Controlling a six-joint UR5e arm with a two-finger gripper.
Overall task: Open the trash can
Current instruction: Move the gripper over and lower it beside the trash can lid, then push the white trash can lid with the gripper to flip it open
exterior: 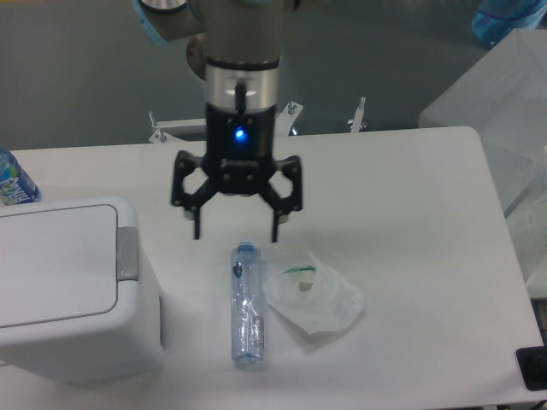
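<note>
Trash can [68, 286] lid down; end effector [236, 229] spread wide, empty.

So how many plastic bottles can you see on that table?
2. A clear plastic bottle with a blue cap lies mid-table beside the crumpled plastic bag. A blue-labelled bottle peeks in at the left edge, behind the white trash can, mostly cut off.

Bin [73, 333]: white plastic, smooth, slight sheen; grey plastic button [126, 254], matt. Bottle [246, 305]: clear plastic, glossy, blue cap. Bag [316, 296]: thin translucent plastic film, crinkled. Table [410, 213]: white, smooth, matt. Gripper [237, 232]: black, matt fingers; arm [243, 64] above it brushed grey metal.
</note>
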